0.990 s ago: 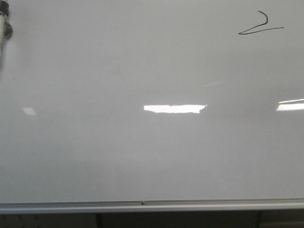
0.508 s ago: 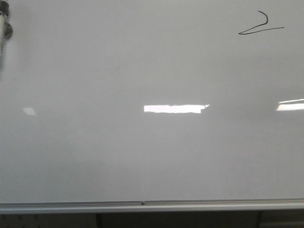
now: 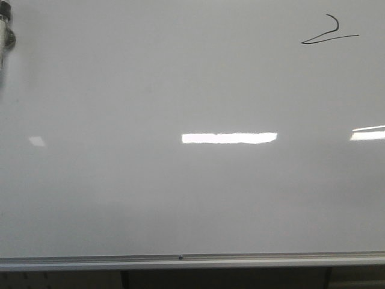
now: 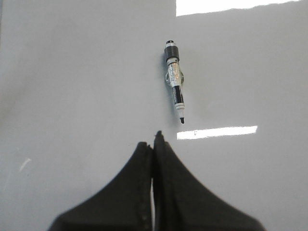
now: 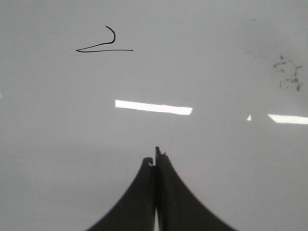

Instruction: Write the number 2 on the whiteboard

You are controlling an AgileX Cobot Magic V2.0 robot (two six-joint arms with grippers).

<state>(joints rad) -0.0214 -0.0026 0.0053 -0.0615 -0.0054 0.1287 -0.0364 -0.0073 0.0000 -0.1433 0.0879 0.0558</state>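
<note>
Jaws on both arms were closed, empty. Marker [image 4: 174,81] lay uncapped on whiteboard [image 3: 180,198]; light, slippery; grip mid-barrel.

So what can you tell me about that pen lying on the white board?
The uncapped black-and-white marker pen lies flat on the glossy white-grey board, untouched. It has a thick black end, a clear-looking middle section with a printed label, and a thin dark writing tip pointing toward the shut left claw, which sits a little apart from it. No cap is on it. A bright strip of reflected light lies just past the tip. The front view shows only its end at the far left corner.
</note>
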